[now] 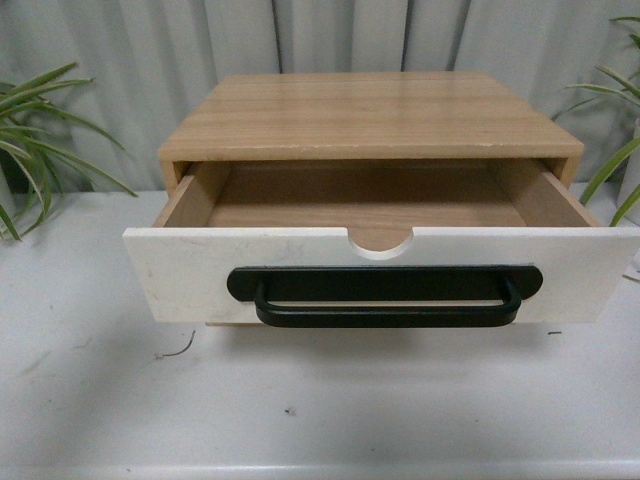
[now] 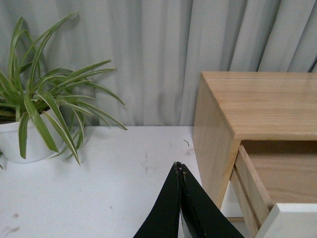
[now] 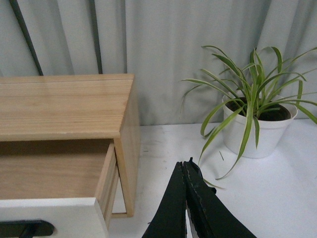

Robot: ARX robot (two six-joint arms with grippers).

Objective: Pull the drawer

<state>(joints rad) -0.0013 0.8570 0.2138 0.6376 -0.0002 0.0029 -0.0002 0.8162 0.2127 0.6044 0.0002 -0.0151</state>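
Observation:
The drawer (image 1: 200, 270) stands pulled well out of its wooden cabinet (image 1: 370, 115), white front toward me, with a long black bar handle (image 1: 385, 298) and a half-round notch (image 1: 380, 243) in its rim. Its wooden inside looks empty. Neither arm shows in the front view. In the left wrist view my left gripper (image 2: 179, 166) is shut on nothing, to the left of the cabinet (image 2: 257, 104) and apart from the drawer's corner (image 2: 292, 220). In the right wrist view my right gripper (image 3: 187, 162) is shut on nothing, to the right of the cabinet (image 3: 64, 104), clear of the drawer front (image 3: 54, 218).
A potted spider plant (image 2: 34, 114) stands on the white table (image 1: 300, 410) left of the cabinet, another (image 3: 257, 114) in a white pot to its right. A grey curtain (image 1: 330, 35) hangs behind.

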